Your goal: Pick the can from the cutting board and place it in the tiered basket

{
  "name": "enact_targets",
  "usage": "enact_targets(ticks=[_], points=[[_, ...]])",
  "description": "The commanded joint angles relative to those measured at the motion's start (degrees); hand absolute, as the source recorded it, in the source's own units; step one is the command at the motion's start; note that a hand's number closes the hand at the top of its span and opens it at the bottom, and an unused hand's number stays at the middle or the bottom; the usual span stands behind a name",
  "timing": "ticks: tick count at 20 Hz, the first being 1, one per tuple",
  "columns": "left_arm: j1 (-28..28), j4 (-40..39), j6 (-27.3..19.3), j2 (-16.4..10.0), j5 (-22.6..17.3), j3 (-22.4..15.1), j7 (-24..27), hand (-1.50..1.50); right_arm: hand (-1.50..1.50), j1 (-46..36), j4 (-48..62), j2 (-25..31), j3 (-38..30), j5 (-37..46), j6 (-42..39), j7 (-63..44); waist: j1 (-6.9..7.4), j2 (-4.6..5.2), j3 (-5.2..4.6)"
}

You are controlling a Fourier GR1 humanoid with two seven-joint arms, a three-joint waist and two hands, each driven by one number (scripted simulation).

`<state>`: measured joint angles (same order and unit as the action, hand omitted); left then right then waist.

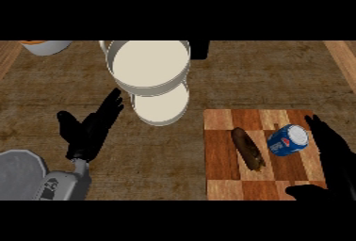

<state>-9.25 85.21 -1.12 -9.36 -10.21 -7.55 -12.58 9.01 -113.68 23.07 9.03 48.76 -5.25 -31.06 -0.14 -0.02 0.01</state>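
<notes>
Closest to us, at the lower left edge, we see the grey left forearm [43, 181], and above it the black left hand [89, 129], fingers straight and spread a little, pointing up and to the right over the bare counter [278, 80]; it holds nothing and touches nothing that we can make out.

At the lower right we find the right hand [335, 157], open as well. Its fingers run straight up along the right edge of the cutting board [222, 186], and its thumb [304, 190] juts left over the board's lower right corner. Nothing is gripped.

Between those fingers and the thumb stands the blue can [286, 141], on the right part of the board. It is upright rather than tipped over: in the view its long axis runs from lower left to upper right, with the silver end facing up and to the right — toward the fingers. The fingers stand just beside it, and we cannot tell whether they touch it.

Left of the can, apart from it, a dark brown sausage-shaped item [248, 148] lies lengthwise on the board.

Further back the white tiered basket [149, 63] shows two round tiers, the smaller one lower in the view — well apart from the can. A white bowl [47, 47] sits at the top left corner
</notes>
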Motion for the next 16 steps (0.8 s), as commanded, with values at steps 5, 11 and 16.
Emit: enact_targets(ticks=[5, 11, 16], points=[[-4.78, -3.22, 1.86, 0.65, -0.1, 4.07, -2.11, 0.0, -1.5, -4.25, 10.68, -4.6, -3.03, 1.74, 2.84, 6.47, 0.08, 0.08, 0.0], [-1.0, -0.85, 1.79, 2.56, 2.62, 3.03, -0.14, 0.0, -1.5, -9.75, 15.61, -7.89, -4.4, 3.23, 1.77, 5.92, 0.26, 0.05, -0.01], [0.73, -1.95, 5.43, 1.5, 2.48, 5.01, 1.53, 0.0, -1.5, -7.83, 16.1, -5.15, -10.25, 0.16, -1.15, 11.43, 0.12, 0.02, -0.01]])
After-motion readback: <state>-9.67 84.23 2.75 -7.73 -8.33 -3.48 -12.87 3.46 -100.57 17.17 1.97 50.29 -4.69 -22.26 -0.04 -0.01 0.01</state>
